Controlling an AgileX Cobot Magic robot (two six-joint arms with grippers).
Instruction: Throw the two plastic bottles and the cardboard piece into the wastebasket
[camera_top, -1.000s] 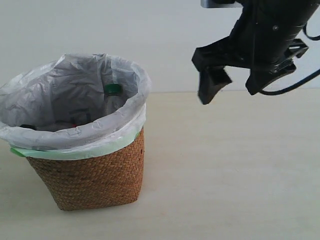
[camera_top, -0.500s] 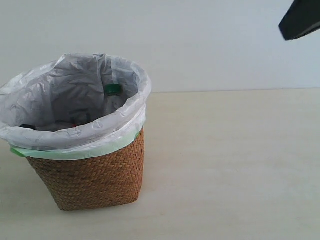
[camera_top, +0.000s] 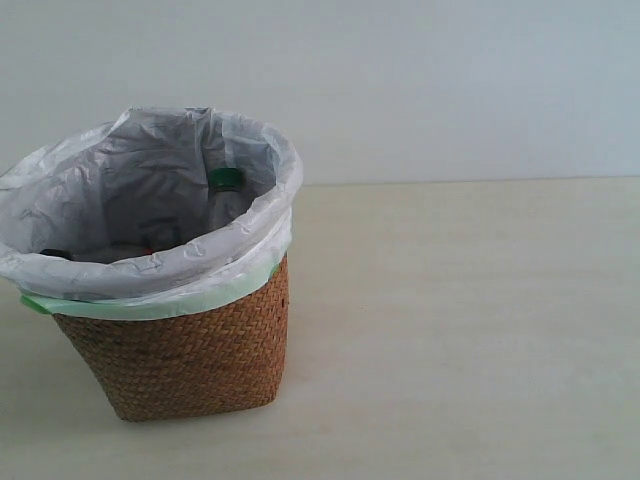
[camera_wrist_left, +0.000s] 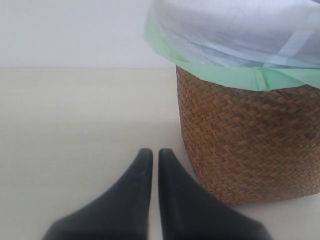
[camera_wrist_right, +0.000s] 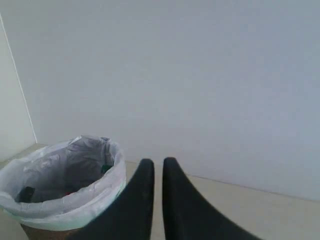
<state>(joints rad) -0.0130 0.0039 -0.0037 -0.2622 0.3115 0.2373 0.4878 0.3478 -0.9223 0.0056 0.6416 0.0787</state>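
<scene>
Brown woven wicker wastebasket (camera_top: 180, 360) lower left of frame, green-capped clear bottle (camera_top: 226, 180) inside, left claw (camera_wrist_left: 151, 155) and right claw (camera_wrist_right: 158, 165) narrow, empty.

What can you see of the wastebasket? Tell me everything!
The wastebasket is brown woven wicker, narrower at the bottom, standing upright on the pale table. A crinkly white plastic bag with a green edge lines it and folds over the rim. Inside, a green bottle cap shows by the far wall, with dark and red bits lower down.
</scene>
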